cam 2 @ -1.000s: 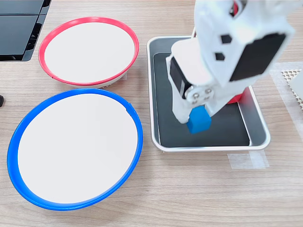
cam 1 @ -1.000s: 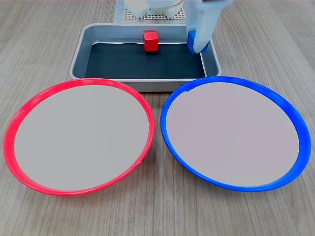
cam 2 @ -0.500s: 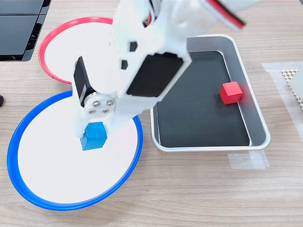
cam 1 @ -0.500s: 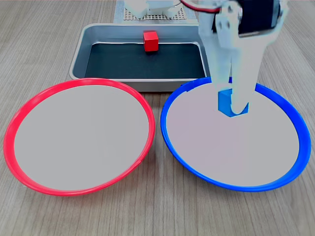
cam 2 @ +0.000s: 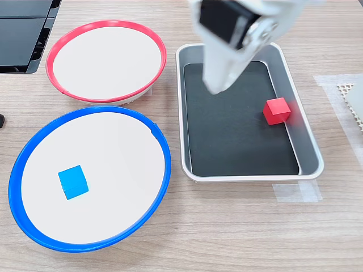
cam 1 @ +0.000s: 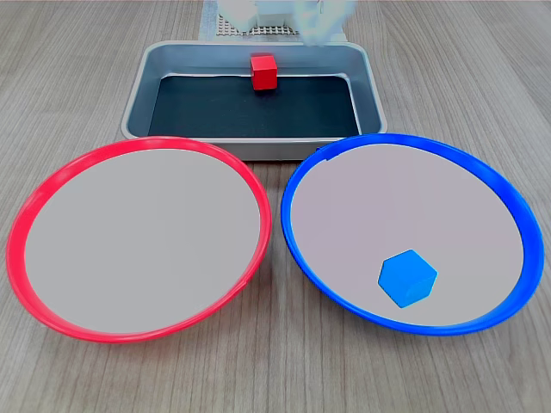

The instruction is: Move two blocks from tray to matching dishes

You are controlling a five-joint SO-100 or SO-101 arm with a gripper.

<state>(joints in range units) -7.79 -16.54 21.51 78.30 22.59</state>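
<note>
Blue block (cam 2: 73, 182) in blue dish (cam 2: 34, 151), red block (cam 2: 277, 110) in tray (cam 2: 311, 148)

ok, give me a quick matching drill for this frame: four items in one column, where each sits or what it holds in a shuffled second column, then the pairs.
Items
1. small bright blue cube
2. small bright red cube
3. round red-rimmed dish
4. rectangular grey metal tray with a black bottom

Places or states
A. holds nothing
B. against the tray's far wall in the first exterior view
C. inside the round blue-rimmed dish
D. holds one cube

Pairs: 1-C, 2-B, 3-A, 4-D
</note>
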